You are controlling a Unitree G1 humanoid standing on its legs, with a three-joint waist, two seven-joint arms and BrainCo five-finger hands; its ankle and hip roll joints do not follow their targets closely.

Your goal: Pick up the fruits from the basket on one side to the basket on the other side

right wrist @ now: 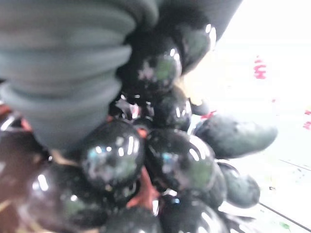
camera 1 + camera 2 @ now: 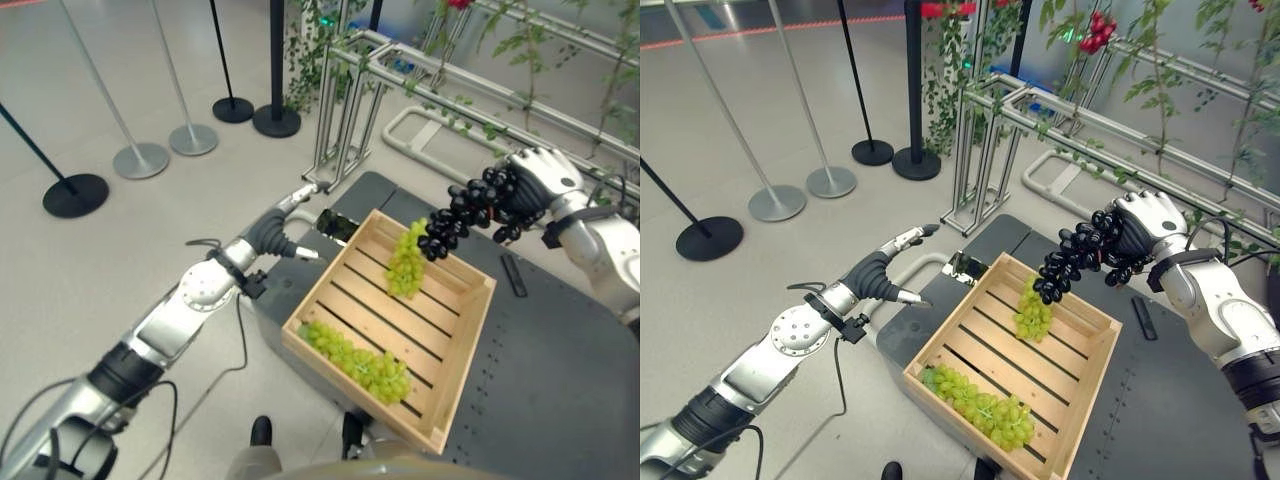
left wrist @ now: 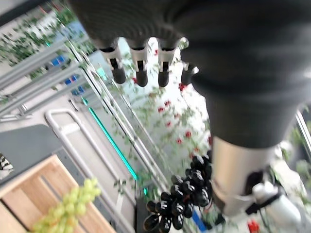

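My right hand [image 2: 535, 190] is shut on a bunch of black grapes [image 2: 460, 213], held in the air above the far corner of a wooden slatted crate [image 2: 455, 375]. The glossy grapes [image 1: 146, 155] press against the hand's cover in the right wrist view. Inside the crate, one bunch of green grapes [image 2: 405, 262] leans on the far wall and another [image 2: 360, 362] lies along the near left wall. My left hand [image 2: 902, 240] hovers beyond the crate's left side with straight fingers [image 3: 141, 68], holding nothing.
The crate rests on a dark grey table [image 2: 560, 370] with a small black bar [image 2: 513, 274] lying on it. A metal frame with vines [image 2: 400, 75] stands behind. Stanchion bases [image 2: 140, 160] dot the floor to the left.
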